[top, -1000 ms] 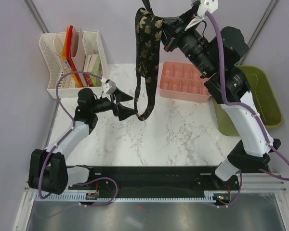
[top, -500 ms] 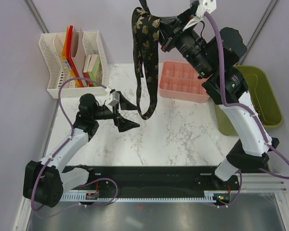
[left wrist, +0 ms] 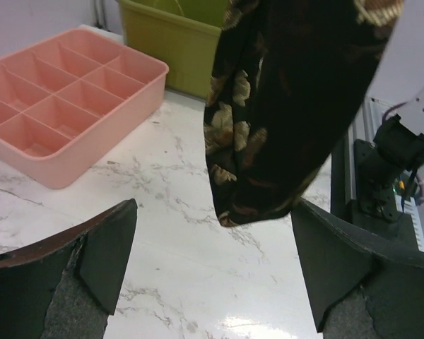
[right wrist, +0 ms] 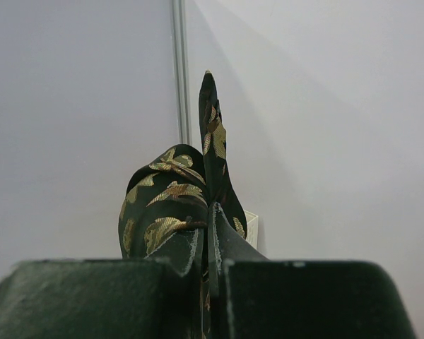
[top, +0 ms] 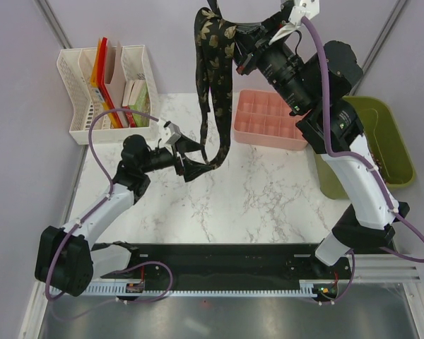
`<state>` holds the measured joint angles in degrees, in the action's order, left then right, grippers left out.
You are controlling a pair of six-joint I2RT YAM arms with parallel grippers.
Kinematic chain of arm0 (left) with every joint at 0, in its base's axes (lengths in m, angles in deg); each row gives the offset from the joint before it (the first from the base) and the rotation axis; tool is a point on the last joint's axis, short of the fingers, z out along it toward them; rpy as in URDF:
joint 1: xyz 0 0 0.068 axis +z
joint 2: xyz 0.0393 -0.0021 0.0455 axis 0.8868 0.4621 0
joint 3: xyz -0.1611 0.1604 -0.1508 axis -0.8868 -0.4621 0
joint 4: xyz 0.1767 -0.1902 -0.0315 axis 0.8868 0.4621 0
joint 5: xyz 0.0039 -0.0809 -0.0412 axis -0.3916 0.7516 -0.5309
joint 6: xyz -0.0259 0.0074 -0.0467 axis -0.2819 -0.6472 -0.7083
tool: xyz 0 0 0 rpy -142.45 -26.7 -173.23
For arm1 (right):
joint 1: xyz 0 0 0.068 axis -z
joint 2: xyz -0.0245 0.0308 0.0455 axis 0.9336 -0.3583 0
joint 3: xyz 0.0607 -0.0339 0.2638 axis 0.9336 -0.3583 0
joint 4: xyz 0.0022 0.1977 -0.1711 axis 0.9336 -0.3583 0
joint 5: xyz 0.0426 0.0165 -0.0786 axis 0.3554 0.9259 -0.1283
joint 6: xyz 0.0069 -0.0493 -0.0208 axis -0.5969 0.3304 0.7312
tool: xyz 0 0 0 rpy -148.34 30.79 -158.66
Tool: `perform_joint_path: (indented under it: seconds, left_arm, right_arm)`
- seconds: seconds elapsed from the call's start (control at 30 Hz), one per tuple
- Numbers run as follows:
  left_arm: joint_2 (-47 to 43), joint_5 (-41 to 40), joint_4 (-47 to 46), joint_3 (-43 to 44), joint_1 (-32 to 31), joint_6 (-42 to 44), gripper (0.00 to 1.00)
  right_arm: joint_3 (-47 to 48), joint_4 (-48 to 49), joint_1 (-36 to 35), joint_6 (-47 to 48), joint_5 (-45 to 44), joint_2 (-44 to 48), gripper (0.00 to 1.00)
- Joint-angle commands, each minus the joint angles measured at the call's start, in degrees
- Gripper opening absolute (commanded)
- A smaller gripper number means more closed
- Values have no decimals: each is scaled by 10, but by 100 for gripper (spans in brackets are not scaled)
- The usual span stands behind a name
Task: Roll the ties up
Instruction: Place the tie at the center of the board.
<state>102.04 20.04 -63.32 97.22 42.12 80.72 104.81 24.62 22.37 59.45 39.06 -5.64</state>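
- Left gripper (left wrist: 213, 206): jaws spread wide; shifted right vs 1 s ago, now flanking necktie (left wrist: 283, 106) tip, no contact.
- Necktie, black w/ gold leaves, hangs over marble table (left wrist: 169, 268).
- Right gripper (right wrist: 208, 239): pinching necktie's top, high up, unchanged.

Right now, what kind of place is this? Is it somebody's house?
Probably a robot practice booth, not a house: robot arms bolted to a rail beside a marble-look table, plain walls with metal posts, and a pink sorting tray.

White arm links (top: 360, 183), black joints (top: 136, 152), purple cables (top: 90, 140); L tool (left wrist: 213, 212) black, grey pads (left wrist: 60, 307).
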Motion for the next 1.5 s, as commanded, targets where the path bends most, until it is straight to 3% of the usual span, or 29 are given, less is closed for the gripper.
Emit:
perform_joint_path:
  seconds: [0.0, 0.1, 0.17, 0.2, 0.23, 0.3, 0.4, 0.43, 0.5, 0.53, 0.57, 0.63, 0.67, 0.7, 0.77, 0.8, 0.83, 0.9, 1.0, 1.27, 1.47]
  left_arm:
    - [6, -39, -77, 6, -5, -51, 95]
    - [8, -17, -83, 8, -9, -49, 92]
    - [3, -17, -64, 6, -10, -40, 84]
    - [0, -21, -43, 8, -10, -32, 78]
    - [-7, -28, -17, 9, -8, 2, 65]
    - [-30, -47, 68, 15, 3, 38, 58]
    - [-59, -7, 204, 37, 65, 130, 43]
    - [-64, 9, 258, 49, 103, 197, 40]
    - [-66, 27, 406, 93, 147, 269, 33]
    - [-63, 44, 452, 122, 190, 337, 31]
    - [-60, 53, 514, 131, 209, 360, 30]
    - [-47, 90, 552, 148, 270, 397, 29]
    - [-44, 109, 574, 149, 278, 409, 31]
    - [-41, 127, 596, 146, 279, 430, 49]
    - [-58, 193, 583, 104, 276, 447, 72]
    - [-66, 200, 514, 85, 254, 414, 95]
    - [-82, 181, 471, 48, 240, 388, 99]
    - [-88, 159, 360, 13, 211, 327, 100]
    - [-62, 122, 307, 20, 148, 306, 100]
    - [26, 79, 145, 29, 65, 191, 100]
    - [73, -3, 37, 35, 23, 112, 100]
  right_arm:
    - [18, 36, -4, -7, -11, 2, 0]
    - [10, 37, -5, -4, -22, 2, 0]
    - [-1, 39, -4, -4, -37, 5, 0]
    - [-6, 39, -4, 15, -39, 7, 0]
    - [-13, 39, -3, 23, -47, 12, 0]
    - [-50, 39, -4, 60, -64, 30, 0]
    - [-137, 37, -4, 147, -118, 69, 0]
    - [-186, 35, -4, 167, -138, 79, 0]
    - [-235, 15, -3, 218, -190, 109, 0]
    - [-292, 14, -3, 230, -208, 122, 0]
    - [-320, 13, -3, 241, -244, 132, 0]
    - [-379, 13, -2, 243, -265, 161, 0]
    - [-391, 11, -1, 239, -265, 168, 0]
    - [-398, 11, 0, 234, -257, 178, 0]
    - [-390, 7, -1, 214, -248, 179, 0]
    - [-382, 7, 0, 209, -238, 175, 0]
    - [-356, -2, -1, 204, -232, 169, 0]
    - [-322, -11, 0, 193, -201, 162, 0]
    - [-303, -15, -1, 185, -154, 164, 0]
    - [-203, -31, -5, 129, -98, 118, 0]
    - [-123, -36, -9, 78, -48, 82, 0]
